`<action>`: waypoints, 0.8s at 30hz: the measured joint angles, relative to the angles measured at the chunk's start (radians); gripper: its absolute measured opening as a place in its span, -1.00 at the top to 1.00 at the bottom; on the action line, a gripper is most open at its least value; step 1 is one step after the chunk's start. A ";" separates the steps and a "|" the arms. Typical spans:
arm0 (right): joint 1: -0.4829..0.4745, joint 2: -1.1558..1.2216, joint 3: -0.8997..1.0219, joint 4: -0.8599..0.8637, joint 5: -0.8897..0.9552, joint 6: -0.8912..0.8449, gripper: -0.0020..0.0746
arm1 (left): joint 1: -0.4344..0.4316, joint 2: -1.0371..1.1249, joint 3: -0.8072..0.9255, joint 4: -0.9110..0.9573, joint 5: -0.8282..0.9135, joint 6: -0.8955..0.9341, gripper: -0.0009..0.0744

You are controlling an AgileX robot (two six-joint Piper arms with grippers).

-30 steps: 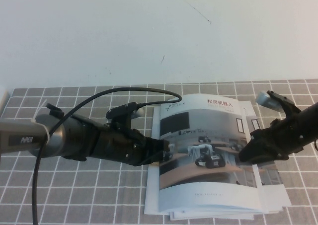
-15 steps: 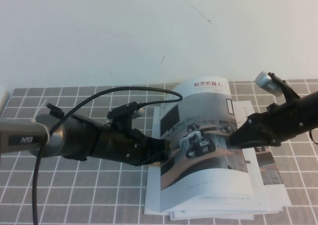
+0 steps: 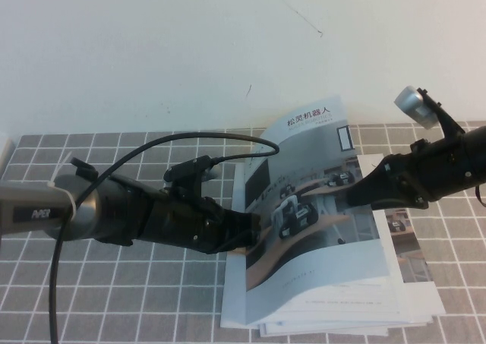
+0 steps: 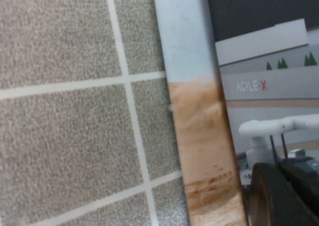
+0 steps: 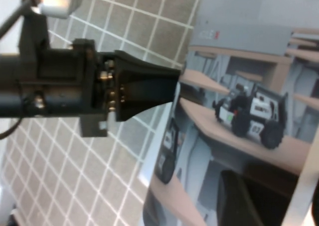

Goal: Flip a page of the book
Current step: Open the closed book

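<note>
The book (image 3: 319,238) lies on top of a stack of white booklets at the table's right. Its glossy cover (image 3: 311,169), with the red title and the wheeled-robot photo, stands raised and curls toward the left. My right gripper (image 3: 355,196) is at the cover's free right edge, open, with that edge (image 5: 299,186) between its fingers (image 5: 244,201). My left gripper (image 3: 253,230) is shut and presses its tip on the book's spine side; the right wrist view shows the left gripper (image 5: 172,89) as a dark wedge at the cover's edge.
Similar white booklets (image 3: 418,306) stick out under the book at the right and front. A grey checked mat (image 3: 152,298) covers the table up to a white wall (image 3: 228,55). A black cable (image 3: 220,137) loops over the left arm.
The right gripper has risen and moved left, taking the cover's right edge with it; the cover went from nearly flat to steeply raised. The left gripper has stayed put.
</note>
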 joint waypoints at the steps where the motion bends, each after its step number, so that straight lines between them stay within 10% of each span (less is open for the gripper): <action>1: 0.000 0.000 0.000 0.010 0.011 -0.005 0.12 | 0.000 0.000 0.000 0.000 0.000 0.000 0.99; 24: 0.004 -0.001 0.000 0.319 0.167 -0.192 0.12 | 0.000 0.000 0.000 -0.002 0.027 0.005 0.99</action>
